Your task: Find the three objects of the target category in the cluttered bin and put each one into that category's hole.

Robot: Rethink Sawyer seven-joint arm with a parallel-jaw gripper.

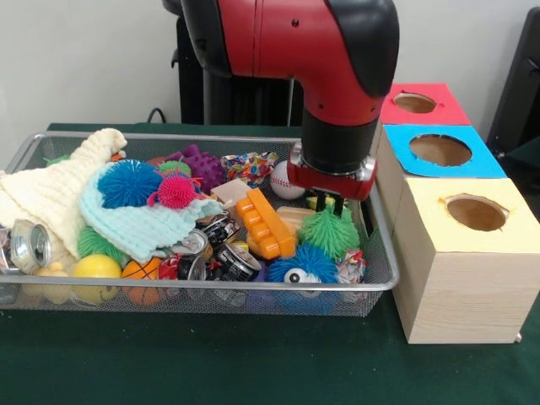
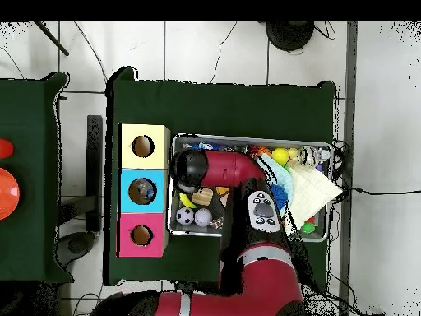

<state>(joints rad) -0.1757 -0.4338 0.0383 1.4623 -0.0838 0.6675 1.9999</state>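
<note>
A pale wall stands behind my rig, and a dark green cloth covers the desk [image 1: 253, 363]. Working from the left in the front view, the wire bin [image 1: 211, 291] starts with crushed cans [image 1: 29, 245] and a cream knitted cloth [image 1: 59, 186], then a blue spiky ball [image 1: 128, 183] and a pink spiky ball [image 1: 176, 191] lying on a mint cloth [image 1: 139, 224]. Next come a yellow ball [image 1: 96, 267], an orange ball [image 1: 142, 270], an orange toothed block [image 1: 264, 224] and a white baseball [image 1: 285, 180].

Toward the bin's right end sits a green spiky ball [image 1: 327, 232], with a blue spiky ball with an eye [image 1: 304, 266] just in front of it. I take the spiky balls as the likely target category, though nothing shown confirms that.

My pincer [image 1: 336, 205] hangs directly over the green spiky ball, its dark tips touching the top spines. I cannot tell from here whether the tips are spread or closed, nor whether anything is held. The ball is round, so no long axis matters; the approach is straight down.

Right of the bin stand three boxes: a red box [image 1: 422, 114] farthest back, a blue box [image 1: 456, 160], and a yellow box [image 1: 472, 253] nearest, each with a round hole on top.
</note>
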